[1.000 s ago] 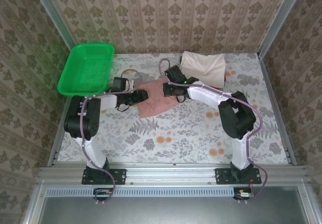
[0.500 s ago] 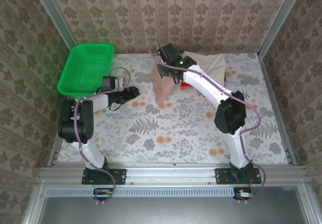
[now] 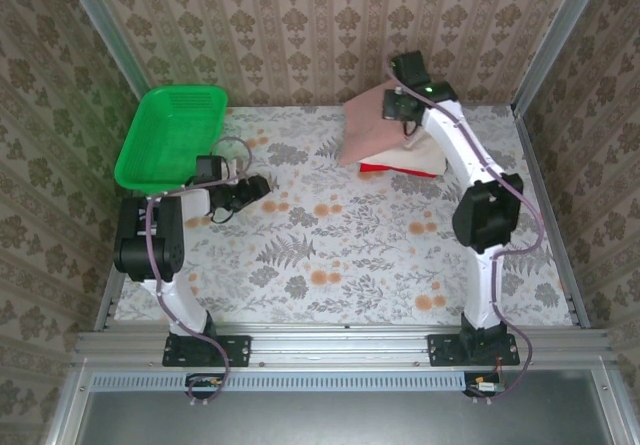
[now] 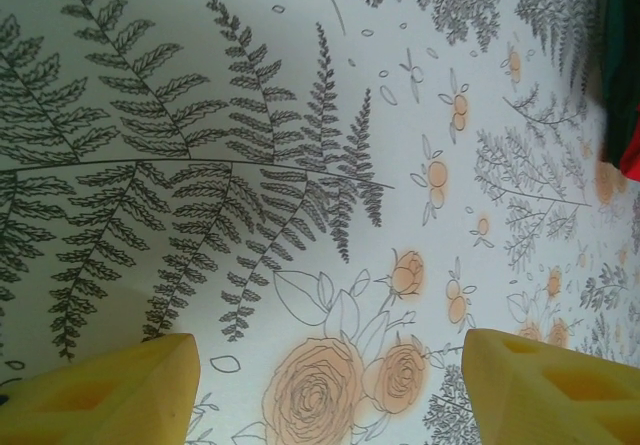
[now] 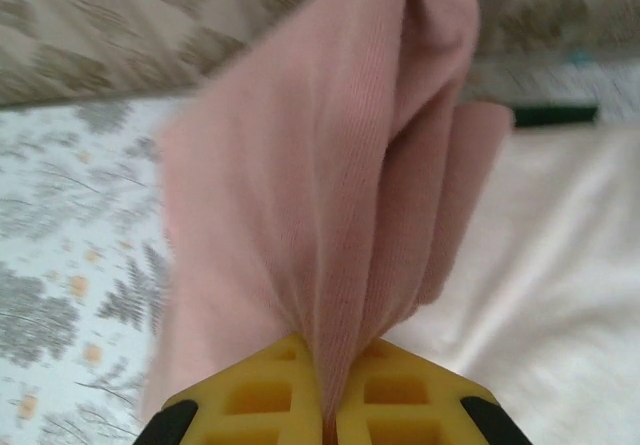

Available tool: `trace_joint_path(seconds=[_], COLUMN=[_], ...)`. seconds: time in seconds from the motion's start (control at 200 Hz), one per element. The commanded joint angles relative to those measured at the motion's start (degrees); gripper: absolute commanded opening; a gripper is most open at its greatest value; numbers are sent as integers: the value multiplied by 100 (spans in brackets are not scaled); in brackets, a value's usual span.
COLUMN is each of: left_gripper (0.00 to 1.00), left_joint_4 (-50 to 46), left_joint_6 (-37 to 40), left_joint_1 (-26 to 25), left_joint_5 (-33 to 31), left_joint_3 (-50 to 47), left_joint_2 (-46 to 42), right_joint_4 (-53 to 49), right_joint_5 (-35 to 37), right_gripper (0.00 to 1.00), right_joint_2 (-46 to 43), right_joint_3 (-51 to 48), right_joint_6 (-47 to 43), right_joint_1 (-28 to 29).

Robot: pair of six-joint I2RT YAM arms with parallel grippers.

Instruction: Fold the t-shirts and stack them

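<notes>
Item 1, pink shirt (image 3: 368,130): far right part of the table (image 3: 330,245); held up by the right gripper (image 5: 326,410), hanging in long vertical pleats; its lower part spreads over the stack beneath; whether it rests on that stack cannot be told.

Item 2, right gripper: jaws pinched narrow on the top fold of the pink shirt; cloth squeezed between the two yellow fingers (image 5: 250,405); arm stretched out toward the far right corner, close to the back wall.

Item 3, cream shirt (image 5: 560,285): folded; lies near the far right corner, below and behind the pink shirt; a pale strip shows to the right of the pink cloth.

Item 4, red shirt (image 3: 376,168): bottom of the stack; a thin near edge shows under the cream shirt.

Item 5, left gripper (image 3: 258,185): left side of the table, low over the floral cloth; jaws wide, holding nothing; yellow fingertips (image 4: 100,390) well apart, printed roses and ferns between them.

Item 6, basket (image 3: 170,135): green mesh; far left corner of the table, just beyond the left gripper; well apart from the shirts.
</notes>
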Motion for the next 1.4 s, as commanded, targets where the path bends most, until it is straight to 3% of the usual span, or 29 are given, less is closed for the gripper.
trace_joint_path(seconds=[0.0,0.16,0.315,0.6,0.855,0.925,0.98,1.08,1.22,1.395], left_gripper=[71,71,73,74,76,77,79,80,84,92], left_joint_4=[51,42,-211,-433,-562,-616,-640,-695,-781,-958], left_joint_6=[97,38,106,205,347,367,380,409,468,538], left_joint_1=[38,-62,-529,-691,-562,-507,-455,-375,-277,-184], left_joint_5=[223,141,-58,-231,-333,-357,-373,-401,-497,-653], left_joint_3=[-11,101,510,533,252,180,116,4,-201,-518], left_joint_2=[216,289,272,152,-348,-491,-588,-780,-1097,-1690], right_joint_4=[762,1417,1491,1115,1225,1139,1050,862,859,1492], right_joint_5=[-721,-1323,-1519,-1364,-1059,-1071,-1037,-981,-674,-395], right_gripper=[0,0,0,1,8,15,31,32,42,58], right_joint_2=[-630,-867,-611,235,220,179,167,52,-573,-1639], right_joint_3=[-1021,-1911,-1898,-1259,-1413,-1303,-1202,-1115,-1511,-2719], right_joint_6=[450,543,275,54,-6,-11,-12,-42,21,95], right_joint_1=[-441,-1059,-1378,-1687,-1805,-1833,-1839,-1833,-1811,-1463])
